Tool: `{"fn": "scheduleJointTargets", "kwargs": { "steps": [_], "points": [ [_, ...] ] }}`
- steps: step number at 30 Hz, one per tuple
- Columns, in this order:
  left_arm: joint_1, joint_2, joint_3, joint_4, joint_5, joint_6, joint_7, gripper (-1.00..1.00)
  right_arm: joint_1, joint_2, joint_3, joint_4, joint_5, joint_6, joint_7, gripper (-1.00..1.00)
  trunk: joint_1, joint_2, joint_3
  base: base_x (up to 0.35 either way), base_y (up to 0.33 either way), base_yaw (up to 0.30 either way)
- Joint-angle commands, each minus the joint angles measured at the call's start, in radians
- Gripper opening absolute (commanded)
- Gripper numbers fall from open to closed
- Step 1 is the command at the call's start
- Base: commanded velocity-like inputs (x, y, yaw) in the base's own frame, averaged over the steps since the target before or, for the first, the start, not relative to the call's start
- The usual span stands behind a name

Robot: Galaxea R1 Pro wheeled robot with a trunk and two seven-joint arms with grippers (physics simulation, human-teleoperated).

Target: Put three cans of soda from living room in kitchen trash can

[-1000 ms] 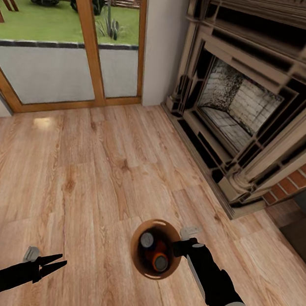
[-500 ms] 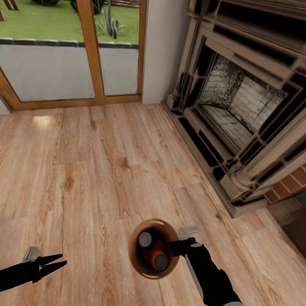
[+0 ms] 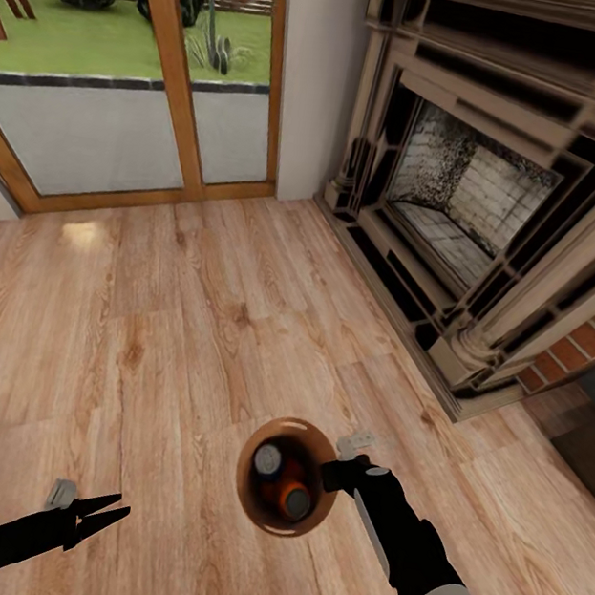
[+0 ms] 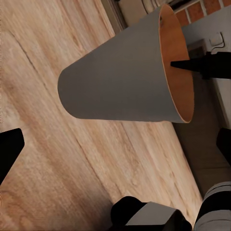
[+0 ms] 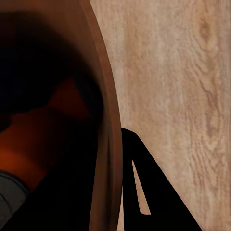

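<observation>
Head view takes in the living room from above: the fireplace along the right wall, the glass patio door at the back, and the wood plank floor spreading between them.

Smaller, near the robot, hangs the tash can, carried off the floor by the right gripper, which is clamped on its rim, one finger inside the brown wall and one outside, as the right wrist view makes plain. I judge it is held upright like this so the load rides safely to the kitchen.

The left gripper hovers low on the other side, fingers spread and empty, well apart from the bin.

Smallest of all, the cans of soda sit inside the bin: two grey tops and an orange side are visible; the third I cannot make out.
</observation>
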Motion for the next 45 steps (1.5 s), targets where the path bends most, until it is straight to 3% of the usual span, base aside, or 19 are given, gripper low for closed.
{"fn": "scheduleJointTargets", "kwargs": {
  "steps": [1, 45],
  "points": [
    [0.000, 0.000, 0.000, 0.000, 0.000, 0.000, 0.000, 1.00, 0.000, 0.000, 0.000, -0.001, -0.011, 0.000, 0.008, -1.00, 0.004, -0.007, -0.003, 0.000, 0.000, 0.000],
    [0.000, 0.000, 0.000, 0.000, 0.001, -0.003, 0.000, 1.00, 0.000, 0.001, 0.000, -0.001, -0.011, 0.000, 0.009, -1.00, 0.173, -0.315, -0.141, 0.000, 0.000, 0.000]
  ]
}}
